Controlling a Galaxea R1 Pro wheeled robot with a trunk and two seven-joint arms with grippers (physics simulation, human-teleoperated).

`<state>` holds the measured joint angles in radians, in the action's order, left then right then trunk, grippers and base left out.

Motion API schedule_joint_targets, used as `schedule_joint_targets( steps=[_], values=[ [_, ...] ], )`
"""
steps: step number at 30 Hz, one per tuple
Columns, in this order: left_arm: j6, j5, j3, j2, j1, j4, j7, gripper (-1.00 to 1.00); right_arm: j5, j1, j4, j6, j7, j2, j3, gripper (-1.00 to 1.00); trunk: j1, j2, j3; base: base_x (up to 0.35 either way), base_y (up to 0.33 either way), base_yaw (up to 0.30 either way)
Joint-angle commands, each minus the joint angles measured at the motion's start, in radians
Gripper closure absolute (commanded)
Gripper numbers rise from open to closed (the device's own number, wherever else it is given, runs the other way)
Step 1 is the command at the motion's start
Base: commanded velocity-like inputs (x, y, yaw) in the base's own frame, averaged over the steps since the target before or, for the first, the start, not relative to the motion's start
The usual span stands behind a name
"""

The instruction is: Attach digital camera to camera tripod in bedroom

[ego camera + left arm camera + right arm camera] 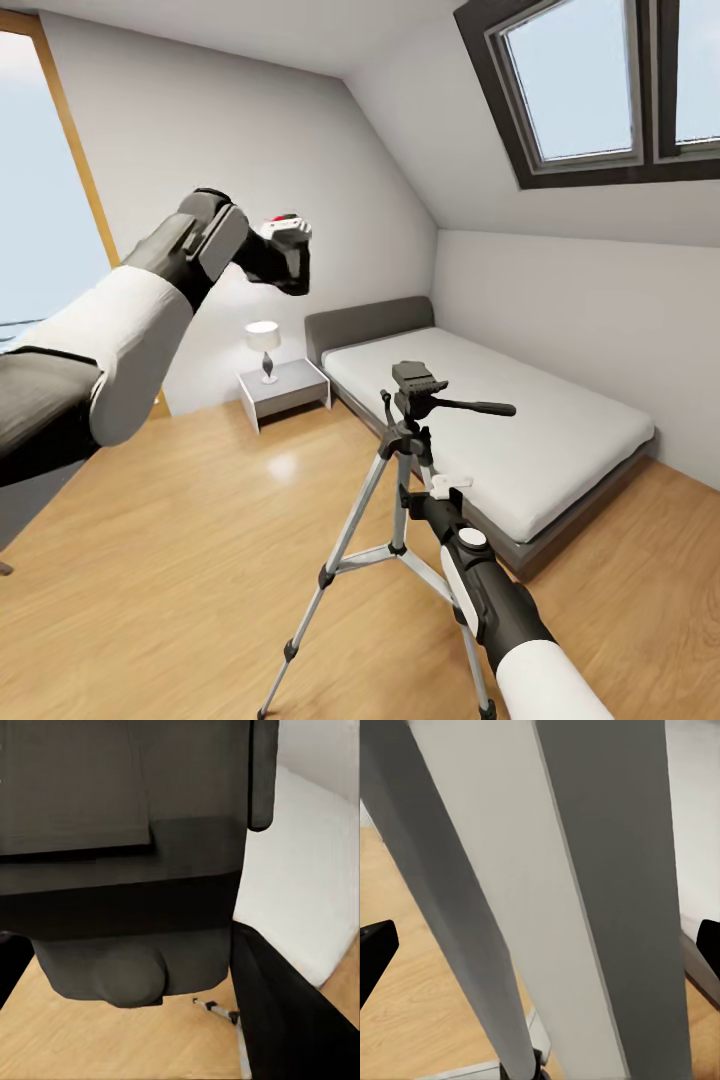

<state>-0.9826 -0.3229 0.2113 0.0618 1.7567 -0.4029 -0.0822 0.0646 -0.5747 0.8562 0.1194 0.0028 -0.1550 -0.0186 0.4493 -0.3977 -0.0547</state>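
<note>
The right hand [418, 478] straddles a tripod [400, 470] leg, fingers spread wide. The raised left hand [290, 250] grips the camera [286, 228], beside the bed's [500, 430] foot corner.

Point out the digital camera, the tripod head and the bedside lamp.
digital camera [287, 243], head view, black body below red button
tripod head [415, 381], head view, top mounting block
bedside lamp [263, 336], head view, white shade

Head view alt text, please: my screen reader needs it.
The left gripper holds the digital camera raised above the floor, left of the camera tripod. The right gripper is at the tripod's upper legs, beside a grey-framed bed.
</note>
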Motion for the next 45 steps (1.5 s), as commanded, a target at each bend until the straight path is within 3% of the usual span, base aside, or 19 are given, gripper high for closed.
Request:
schedule_joint_targets(
  steps=[1, 3, 4, 5, 8, 10, 12, 18, 28, 45],
  values=[
    [-0.003, 0.027, 0.022, 0.001, 0.004, 0.002, -0.050, 1.00, 0.007, -0.001, 0.002, 0.007, 0.000, 0.000, -0.001, -1.00, 0.001, -0.002, -0.002, 0.000, 0.000, 0.000],
    [-0.004, 0.029, 0.129, -0.002, 0.011, 0.004, -0.249, 1.00, 0.007, -0.001, 0.003, 0.006, 0.000, 0.001, -0.002, -1.00, 0.001, -0.002, -0.002, 0.000, 0.000, 0.000],
    [-0.003, 0.030, 0.215, -0.008, 0.013, 0.000, -0.371, 1.00, 0.007, -0.001, 0.003, 0.006, 0.000, 0.001, -0.002, -1.00, 0.001, -0.002, -0.002, 0.000, 0.000, 0.000],
    [-0.001, 0.031, 0.265, -0.011, 0.013, -0.004, -0.436, 1.00, 0.007, -0.001, 0.003, 0.006, 0.000, 0.001, -0.002, -1.00, 0.001, -0.002, -0.002, 0.000, 0.000, 0.000],
    [0.031, 0.044, 0.602, -0.037, 0.016, -0.041, -0.799, 1.00, 0.007, -0.001, 0.003, 0.006, 0.000, 0.002, -0.003, -1.00, 0.001, -0.002, -0.002, 0.000, 0.000, 0.000],
    [0.064, 0.049, 0.708, -0.047, 0.016, -0.051, -0.901, 1.00, 0.007, -0.001, 0.003, 0.006, 0.000, 0.002, -0.003, -1.00, 0.001, -0.002, -0.002, 0.000, 0.000, 0.000],
    [0.103, 0.052, 0.774, -0.057, 0.016, -0.055, -0.966, 1.00, 0.007, -0.001, 0.003, 0.006, 0.000, 0.002, -0.003, -1.00, 0.001, -0.002, -0.002, 0.000, 0.000, 0.000],
    [0.131, 0.055, 0.817, -0.071, 0.017, -0.061, -1.009, 1.00, 0.007, -0.001, 0.003, 0.006, 0.000, 0.001, -0.003, -1.00, 0.001, -0.002, -0.002, 0.000, 0.000, 0.000],
    [0.134, 0.056, 0.820, -0.061, 0.017, -0.066, -1.014, 1.00, 0.007, -0.001, 0.003, 0.007, 0.001, 0.001, -0.003, -1.00, 0.001, -0.002, -0.005, 0.000, 0.000, 0.000],
    [0.133, 0.056, 0.820, -0.046, 0.017, -0.070, -1.016, 1.00, 0.007, -0.001, 0.006, 0.008, 0.001, 0.002, -0.003, -1.00, 0.001, -0.002, -0.030, -0.058, 0.000, 0.000]
  ],
)
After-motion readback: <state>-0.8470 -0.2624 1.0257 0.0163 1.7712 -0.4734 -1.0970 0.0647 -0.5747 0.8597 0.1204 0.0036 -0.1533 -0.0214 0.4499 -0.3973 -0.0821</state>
